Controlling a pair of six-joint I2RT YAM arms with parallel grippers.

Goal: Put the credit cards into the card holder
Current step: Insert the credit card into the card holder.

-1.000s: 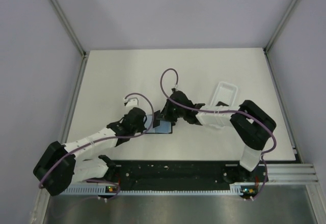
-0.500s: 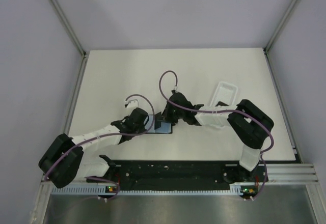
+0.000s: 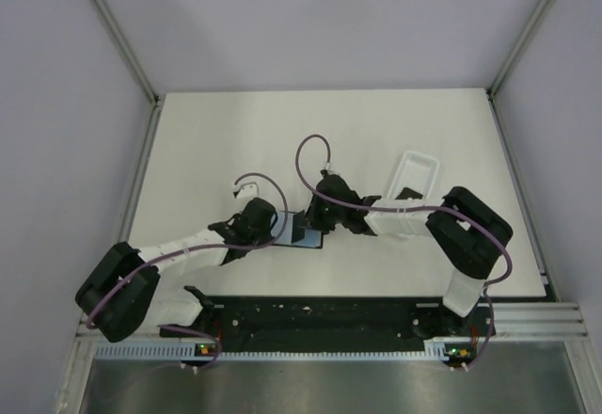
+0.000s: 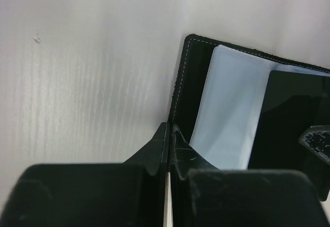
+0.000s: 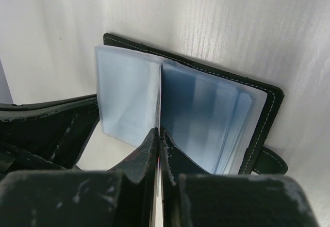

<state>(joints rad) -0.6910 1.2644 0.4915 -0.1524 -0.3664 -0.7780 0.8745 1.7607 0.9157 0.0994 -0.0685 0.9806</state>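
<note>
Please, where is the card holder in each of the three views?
Top external: card holder, open, near the middle of the table.
Left wrist: card holder fills the right half.
Right wrist: card holder at centre, spread open.
Shared landmark: its blue-grey lining.

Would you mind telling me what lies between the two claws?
The open card holder lies between the left claw and the right claw, seen in the top view.

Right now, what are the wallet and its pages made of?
Wallet: looks like black leather or imitation leather, matte, with pale stitching along the edge.
Pages: probably thin clear plastic, glossy and bluish; you can see through the layers.
</note>
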